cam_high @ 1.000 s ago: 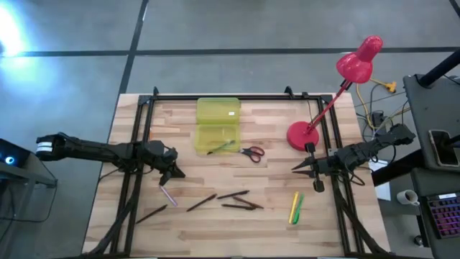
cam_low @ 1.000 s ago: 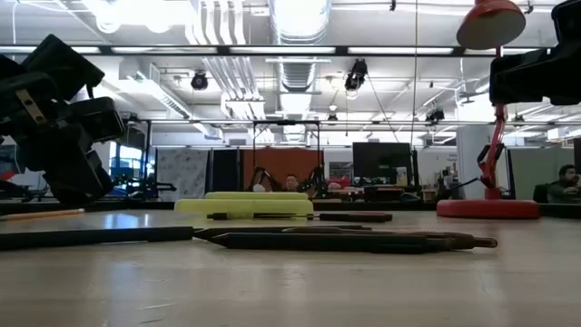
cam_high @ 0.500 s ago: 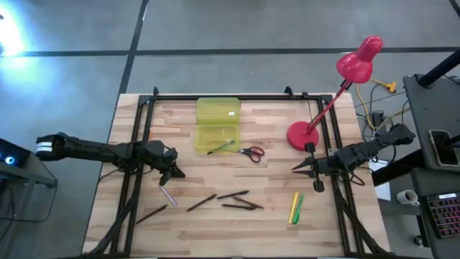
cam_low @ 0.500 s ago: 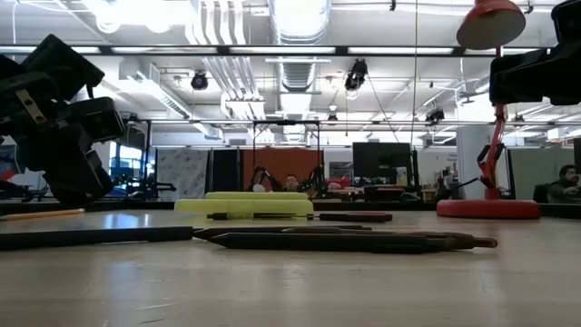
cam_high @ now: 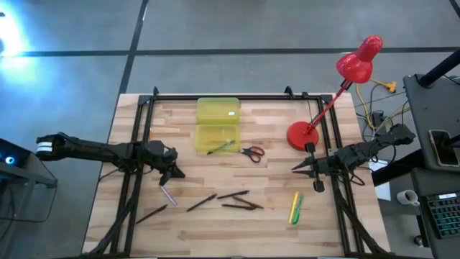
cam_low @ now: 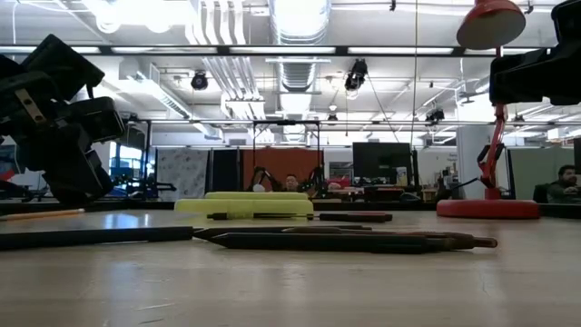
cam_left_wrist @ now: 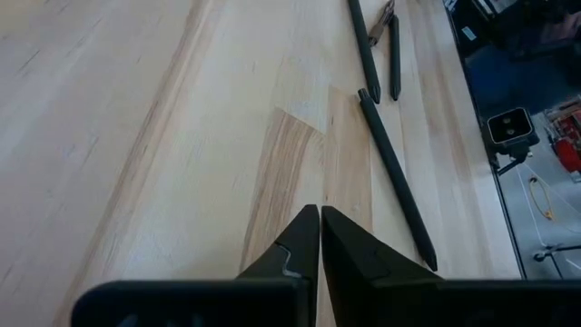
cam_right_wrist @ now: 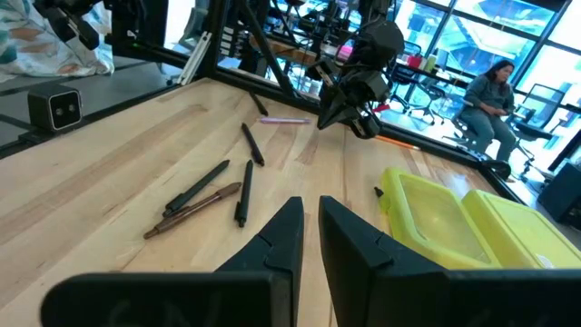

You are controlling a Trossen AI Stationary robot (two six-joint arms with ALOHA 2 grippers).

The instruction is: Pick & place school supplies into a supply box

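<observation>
The translucent yellow-green plastic supply box lies open near the far middle of the pale wooden worktop, a thin pen inside it. Just beside it on the right are small red-handled scissors.

The left gripper hovers near the left side – jaws pressed together, holding nothing – with a thin pink pen just in front of it. Dark pens are scattered along the near middle.

The right gripper waits near the red lamp base, jaws a narrow slit apart and empty. A yellow marker and a green marker lie side by side near it.
</observation>
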